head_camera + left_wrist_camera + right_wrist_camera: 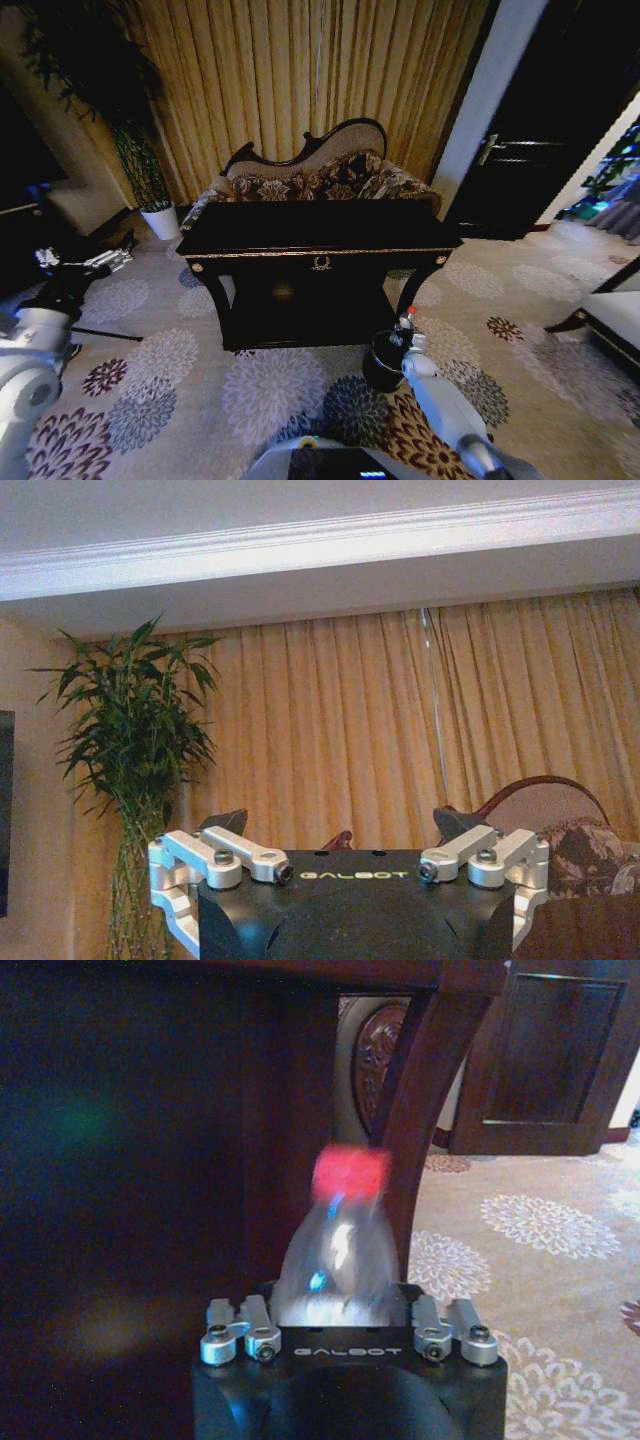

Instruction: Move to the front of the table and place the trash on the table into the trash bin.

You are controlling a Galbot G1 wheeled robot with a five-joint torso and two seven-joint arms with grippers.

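The right gripper [408, 335] is opening around a clear plastic bottle [405, 322], its jaws letting go of the bottle's sides with the red cap [351, 1172] pointing away from the wrist. It is releasing the bottle just above the trash bin [381, 362], a placing that suggests the bottle is meant to drop straight into the bin's dark opening. The largest thing in the scene is the table [318, 232], glossy black with gold trim and a gold emblem [321, 263] on its front, and everything else is placed from it. A carved sofa [318, 178] stands directly behind the table, against tall golden curtains [300, 70]. A potted plant [150, 170] in a white pot stands off the table's far left corner. The trash bin sits on the flowered carpet [200, 390] just beside the table's front right leg, near enough for the arm to reach both. The table's top looks dark and no other trash can be made out on it. The left gripper [345, 865] is parked well off the table's left side, its fingers spread and gripping nothing, aimed toward the curtains.
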